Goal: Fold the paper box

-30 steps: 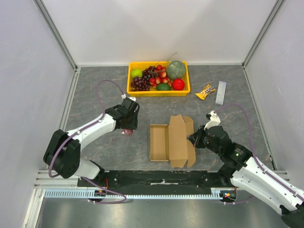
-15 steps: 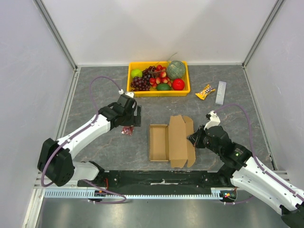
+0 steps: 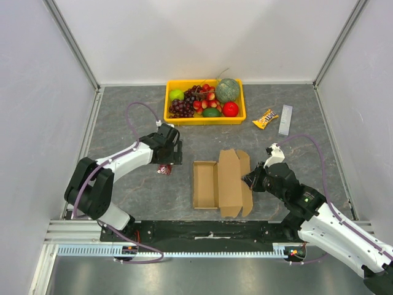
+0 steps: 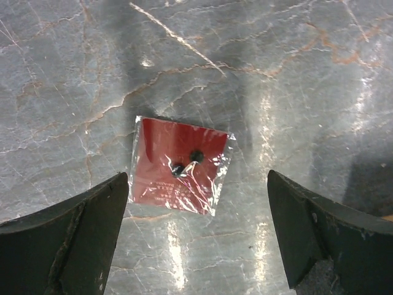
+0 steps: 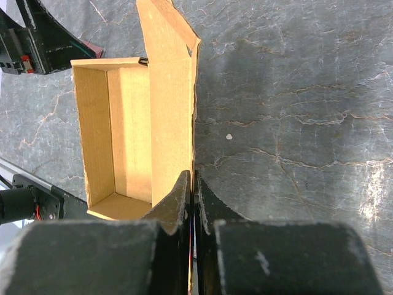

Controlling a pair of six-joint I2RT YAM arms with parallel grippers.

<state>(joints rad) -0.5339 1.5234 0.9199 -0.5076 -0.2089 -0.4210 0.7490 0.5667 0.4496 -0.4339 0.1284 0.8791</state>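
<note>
Paper box (image 3: 206,183) lies at the middle of the bench (image 3: 123,123), near the arm bases; tray part open upward, lid flap (image 3: 232,181) held raised at its right; not yet folded over.

Right claw (image 3: 252,180): pinched shut on the outer edge of the lid flap; the right wrist view shows both fingers (image 5: 178,196) pressed onto the card; no change in this grip over the last second.

Changed: left claw (image 3: 169,153) has gone from half open to fully spread and has come down slightly; it holds nothing. The red packet (image 4: 180,166) now lies flat on the bench between and beyond its fingers, touching neither.

Reading: packet has been set down left of the box, so the left arm looks free to help with the fold; the box has only one grip on it so far.

Surroundings: yellow tray (image 3: 172,117) of fruit at the far side, well apart from the box; snack bag (image 3: 265,118) and pale strip (image 3: 285,120) far right.

In the way: red packet sits near the box's left wall, just beside the left claw's likely path; nothing lies on the box itself.
</note>
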